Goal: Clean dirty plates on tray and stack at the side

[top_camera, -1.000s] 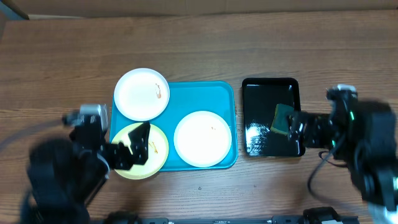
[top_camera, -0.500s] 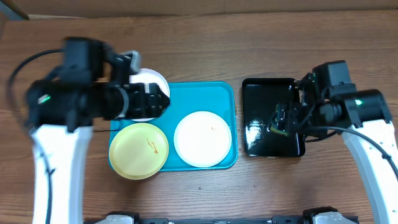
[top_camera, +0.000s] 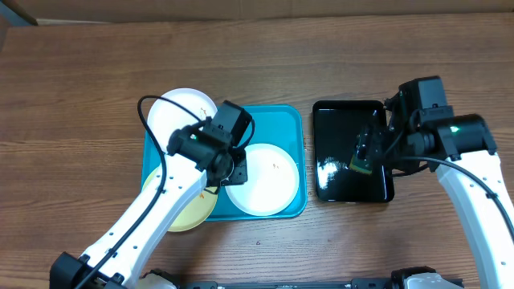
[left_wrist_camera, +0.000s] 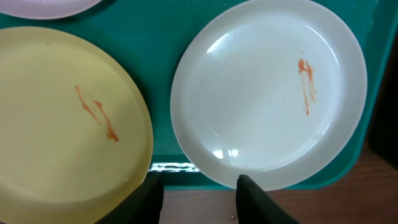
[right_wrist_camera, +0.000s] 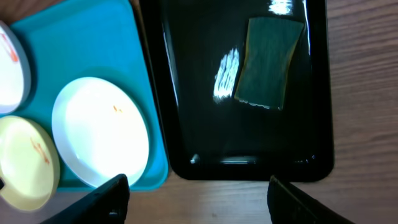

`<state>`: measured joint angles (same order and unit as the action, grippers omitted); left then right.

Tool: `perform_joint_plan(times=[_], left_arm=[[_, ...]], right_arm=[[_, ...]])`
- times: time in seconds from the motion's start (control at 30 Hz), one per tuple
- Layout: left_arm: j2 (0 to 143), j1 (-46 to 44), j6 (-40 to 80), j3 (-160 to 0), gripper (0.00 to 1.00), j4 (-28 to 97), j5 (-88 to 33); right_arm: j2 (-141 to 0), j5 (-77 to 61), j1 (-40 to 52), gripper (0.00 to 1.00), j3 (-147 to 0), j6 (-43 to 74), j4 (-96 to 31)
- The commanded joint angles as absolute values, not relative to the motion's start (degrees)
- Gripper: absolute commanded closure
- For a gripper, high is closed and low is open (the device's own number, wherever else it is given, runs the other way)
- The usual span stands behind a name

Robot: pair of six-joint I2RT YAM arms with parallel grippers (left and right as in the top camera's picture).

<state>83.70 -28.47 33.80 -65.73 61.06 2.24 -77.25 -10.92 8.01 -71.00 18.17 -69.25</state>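
Note:
Three plates lie on the turquoise tray [top_camera: 277, 120]: a white plate [top_camera: 173, 120] at its back left, a pale yellow plate [top_camera: 195, 212] at its front left, and a white plate [top_camera: 265, 178] at its front right. The yellow plate [left_wrist_camera: 62, 124] and the front white plate [left_wrist_camera: 267, 93] each carry an orange smear. My left gripper [top_camera: 234, 168] hovers over the tray's middle between these two plates. Its jaws [left_wrist_camera: 199, 177] stand apart with nothing between them. My right gripper [top_camera: 365, 152] hangs open above the black tray, its fingers [right_wrist_camera: 106, 199] spread wide.
A glossy black tray [top_camera: 333, 181] sits right of the turquoise one, with a dark green sponge [right_wrist_camera: 267, 62] lying just right of its middle. My left arm crosses over the yellow plate in the overhead view. Bare wood table [top_camera: 361, 241] surrounds both trays.
My left arm swung from the back white plate down to the tray's middle, between the yellow and white plates, and its jaws narrowed. The right gripper stayed over the black tray.

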Motion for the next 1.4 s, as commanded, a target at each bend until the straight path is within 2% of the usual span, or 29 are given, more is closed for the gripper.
perform_joint_plan(times=[0.0, 0.03, 0.07, 0.47, 0.57, 0.7, 0.87, 1.23, 1.37], left_arm=[[83.3, -28.4, 37.6, -61.5, 0.51, 56.6, 4.9], [83.3, -28.4, 37.6, -60.3, 0.44, 54.8, 4.9], [83.5, -28.4, 37.6, -59.5, 0.43, 53.5, 5.1], [94.8, -26.1, 36.6, -57.2, 0.49, 44.3, 7.0], [96.0, -22.5, 32.9, -57.2, 0.48, 43.0, 3.7], [96.0, -18.0, 23.0, -57.2, 0.47, 41.2, -7.8], [96.0, -17.1, 17.6, -57.2, 0.53, 41.8, -11.2], [96.0, -18.9, 18.2, -56.1, 0.59, 40.8, -7.1], [96.0, -19.7, 18.5, -54.2, 0.65, 39.4, -7.4]], right_arm=[[-76.9, -9.5, 8.3, 0.27, -67.7, 21.3, -66.1], [-76.9, -9.5, 8.4, 0.27, -66.5, 21.5, -64.4], [-76.9, -9.5, 8.4, 0.27, -65.4, 21.6, -62.9], [-77.0, -9.5, 8.5, 0.3, -53.0, 22.5, -48.4], [-77.0, -8.3, 9.1, 0.3, -51.5, 22.5, -46.8], [-77.1, -4.6, 10.8, 0.3, -51.4, 22.5, -46.3], [-77.8, -1.8, 13.6, 0.3, -51.4, 22.6, -45.0], [-84.5, 0.4, 14.5, 0.27, -51.4, 25.8, -45.1], [-86.3, 0.5, 14.5, 0.26, -51.4, 25.8, -44.2]])
